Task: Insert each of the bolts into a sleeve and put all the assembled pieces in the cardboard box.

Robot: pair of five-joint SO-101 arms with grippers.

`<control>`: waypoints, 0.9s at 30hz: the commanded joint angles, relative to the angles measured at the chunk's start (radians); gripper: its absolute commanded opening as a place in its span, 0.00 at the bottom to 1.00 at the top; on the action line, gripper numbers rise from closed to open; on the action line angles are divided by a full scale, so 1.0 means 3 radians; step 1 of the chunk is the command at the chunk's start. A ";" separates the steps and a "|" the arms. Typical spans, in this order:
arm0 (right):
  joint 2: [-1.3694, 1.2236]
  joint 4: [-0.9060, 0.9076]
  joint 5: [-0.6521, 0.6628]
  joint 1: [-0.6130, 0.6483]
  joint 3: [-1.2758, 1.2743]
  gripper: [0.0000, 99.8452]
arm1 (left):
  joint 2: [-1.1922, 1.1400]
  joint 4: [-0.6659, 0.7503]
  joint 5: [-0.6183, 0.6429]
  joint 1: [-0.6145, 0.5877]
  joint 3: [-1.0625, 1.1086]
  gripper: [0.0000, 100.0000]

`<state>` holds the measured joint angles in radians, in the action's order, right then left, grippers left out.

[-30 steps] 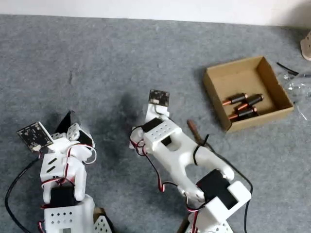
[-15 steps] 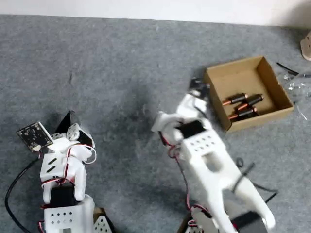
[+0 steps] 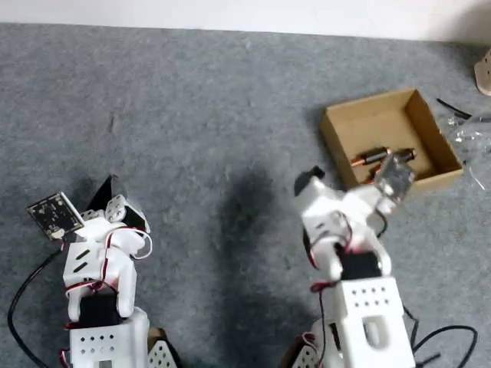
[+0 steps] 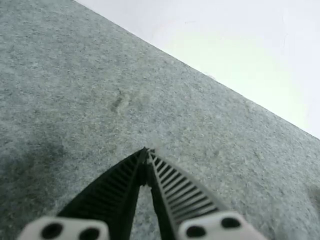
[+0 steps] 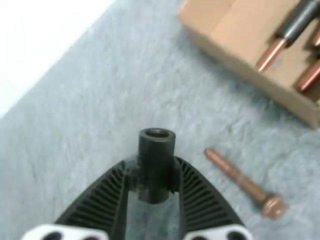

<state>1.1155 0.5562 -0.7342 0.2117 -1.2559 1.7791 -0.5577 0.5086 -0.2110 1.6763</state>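
Right wrist view: right pincer [image 5: 154, 169] clamps the sleeve [image 5: 156, 147], bore outward, likely to receive the bolt [image 5: 240, 182] lying near the cardboard box [image 5: 225, 45]. Left pincer [image 4: 146, 160] rests closed, empty, well apart from it.

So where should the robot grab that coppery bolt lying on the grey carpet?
The long copper-coloured metal bolt is probably best gripped on its smooth shank near the hexagonal head, coming straight down from above. It lies flat on the grey carpet, and that leaves its plain tip free for the black tube-shaped sleeve held in the right end effector.
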 commanded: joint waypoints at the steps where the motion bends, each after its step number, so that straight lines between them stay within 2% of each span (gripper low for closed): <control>1: 0.0540 -0.0192 0.0046 -0.0269 -0.0238 0.00 | -0.0018 0.0087 -0.0020 0.0049 0.0074 0.01; 10: 0.1977 -0.0171 0.0041 -0.0877 -0.1123 0.00 | -0.0018 0.0082 -0.0113 0.0054 0.0074 0.01; 13: 0.2468 -0.0003 0.0026 -0.1148 -0.1430 0.00 | -0.0008 0.0082 -0.0783 0.0182 0.0023 0.01; 16: 0.2340 0.0192 0.0015 -0.1394 -0.1455 0.00 | -0.0023 -0.0113 -0.1463 0.0616 -0.0217 0.01; 19: 0.2309 0.0207 0.0015 -0.1588 -0.1409 0.00 | -0.0023 -0.0634 -0.1785 0.1010 -0.0601 0.01; 23: 0.2309 0.0207 0.0015 -0.1828 -0.1414 0.00 | -0.0043 -0.1048 -0.2041 0.1373 -0.1107 0.01; 27: 0.2309 0.0207 0.0015 -0.1880 -0.1414 0.00 | -0.0606 -0.1156 -0.2798 0.1793 -0.1404 0.01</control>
<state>1.7998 0.6206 -0.7342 -0.3284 -1.6701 1.7607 -0.8830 -0.1389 0.2048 1.3771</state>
